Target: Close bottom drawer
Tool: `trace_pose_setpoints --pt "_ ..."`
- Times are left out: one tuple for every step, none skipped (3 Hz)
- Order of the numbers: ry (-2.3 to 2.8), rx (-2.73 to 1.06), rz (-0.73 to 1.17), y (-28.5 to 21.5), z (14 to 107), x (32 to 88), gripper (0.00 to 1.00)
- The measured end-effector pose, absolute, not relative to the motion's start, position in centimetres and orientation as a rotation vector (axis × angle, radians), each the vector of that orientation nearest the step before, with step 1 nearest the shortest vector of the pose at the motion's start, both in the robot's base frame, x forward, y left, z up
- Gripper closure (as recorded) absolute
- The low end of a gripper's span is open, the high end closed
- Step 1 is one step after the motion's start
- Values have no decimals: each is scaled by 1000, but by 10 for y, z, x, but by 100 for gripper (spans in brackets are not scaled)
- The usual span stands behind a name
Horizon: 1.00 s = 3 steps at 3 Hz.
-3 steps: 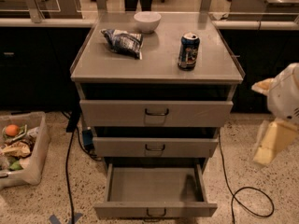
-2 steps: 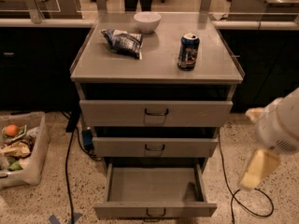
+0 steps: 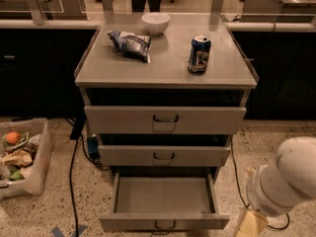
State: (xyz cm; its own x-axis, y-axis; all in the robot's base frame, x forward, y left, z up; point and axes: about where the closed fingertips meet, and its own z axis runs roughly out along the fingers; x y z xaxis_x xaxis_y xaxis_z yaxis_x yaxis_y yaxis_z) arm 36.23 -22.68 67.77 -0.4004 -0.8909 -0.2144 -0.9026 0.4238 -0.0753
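Below the front edge of the counter [image 3: 163,70], at the foot of the cabinet, the bottom drawer [image 3: 163,195] stands pulled well out. Its tray is bare, and its narrow front panel with the small dark handle [image 3: 165,225] lies nearest us. Above it, the middle drawer [image 3: 164,156] and top drawer [image 3: 165,119] sit much further in. Beneath the counter's front right corner, the gripper [image 3: 253,224] hangs low on the white arm [image 3: 289,181], just off the panel's right end and apart from it. It is open.

We judge this to be the approach, since nothing presses on the drawer yet. Next we need to bring the gripper across to the middle of the panel and push squarely toward the cabinet, so the drawer runs in without skewing.

On the counter, a can [image 3: 199,54] stands toward the right edge, a snack bag [image 3: 129,43] toward the back left corner, and a bowl [image 3: 155,22] at the back edge.
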Motion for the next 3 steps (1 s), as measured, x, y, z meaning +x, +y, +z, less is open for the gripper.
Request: trace_pose_setpoints --pt "2457 -1574 75 -227 674 359 6" --pt "2457 -1574 75 -227 675 359 25" --pt "2457 -1574 75 -227 675 359 49"
